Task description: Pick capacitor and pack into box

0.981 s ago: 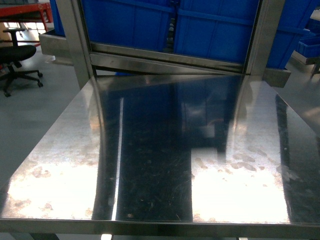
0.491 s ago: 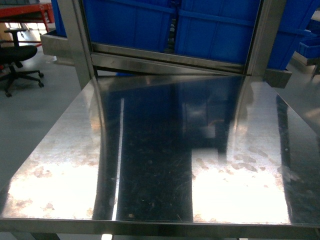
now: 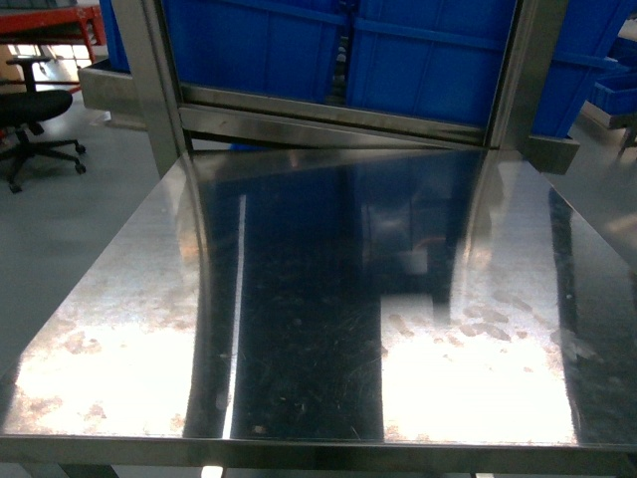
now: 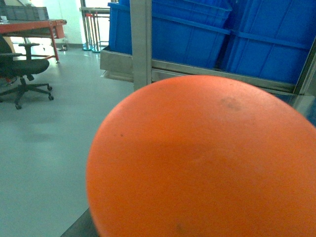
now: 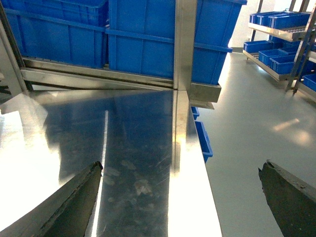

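Surface (image 3: 328, 329) steel, bare before blue bins (image 3: 438, 60); capacitor and box unseen by us; right gripper (image 5: 180, 197) fingers (image 5: 74, 202) spread wide, left fingers closed on orange ball (image 4: 207, 158); we judge locating parts first wisest.

bench (image 3: 119, 329): shiny silver steel, blotchy pale stains
bins (image 3: 418, 60): bright blue
ball (image 4: 207, 163): orange
chair (image 3: 30, 110): black
floor (image 5: 247, 113): grey
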`<state>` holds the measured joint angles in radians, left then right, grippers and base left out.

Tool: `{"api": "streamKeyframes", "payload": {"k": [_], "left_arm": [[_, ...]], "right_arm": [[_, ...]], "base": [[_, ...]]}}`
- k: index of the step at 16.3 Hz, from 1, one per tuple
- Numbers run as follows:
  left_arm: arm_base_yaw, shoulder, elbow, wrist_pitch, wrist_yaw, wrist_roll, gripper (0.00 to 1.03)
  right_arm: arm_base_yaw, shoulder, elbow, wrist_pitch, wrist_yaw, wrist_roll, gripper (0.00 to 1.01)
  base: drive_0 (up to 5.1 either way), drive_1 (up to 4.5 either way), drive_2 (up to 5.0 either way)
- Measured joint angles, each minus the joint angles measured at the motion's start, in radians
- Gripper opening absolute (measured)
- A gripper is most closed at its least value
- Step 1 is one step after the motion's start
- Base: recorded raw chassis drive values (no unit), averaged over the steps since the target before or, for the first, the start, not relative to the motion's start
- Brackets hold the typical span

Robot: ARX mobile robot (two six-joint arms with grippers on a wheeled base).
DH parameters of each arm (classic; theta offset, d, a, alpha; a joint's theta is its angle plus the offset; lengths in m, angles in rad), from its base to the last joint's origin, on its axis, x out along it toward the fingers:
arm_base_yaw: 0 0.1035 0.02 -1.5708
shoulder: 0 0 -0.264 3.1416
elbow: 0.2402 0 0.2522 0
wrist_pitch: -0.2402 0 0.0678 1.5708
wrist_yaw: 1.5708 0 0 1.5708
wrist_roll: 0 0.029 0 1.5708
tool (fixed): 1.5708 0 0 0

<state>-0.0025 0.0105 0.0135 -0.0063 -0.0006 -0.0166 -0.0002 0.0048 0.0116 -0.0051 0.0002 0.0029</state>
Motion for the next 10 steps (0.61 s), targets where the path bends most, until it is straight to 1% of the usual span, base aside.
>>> {"api": "streamKeyframes", "payload": {"k": [10], "left_arm": [[0.0, 0.0, 0.0, 0.004, 0.0, 0.0, 0.44]], "right_arm": [[0.0, 0.0, 0.0, 0.003, 0.0, 0.0, 0.98]], "base": [[0.0, 0.0, 0.0]]}}
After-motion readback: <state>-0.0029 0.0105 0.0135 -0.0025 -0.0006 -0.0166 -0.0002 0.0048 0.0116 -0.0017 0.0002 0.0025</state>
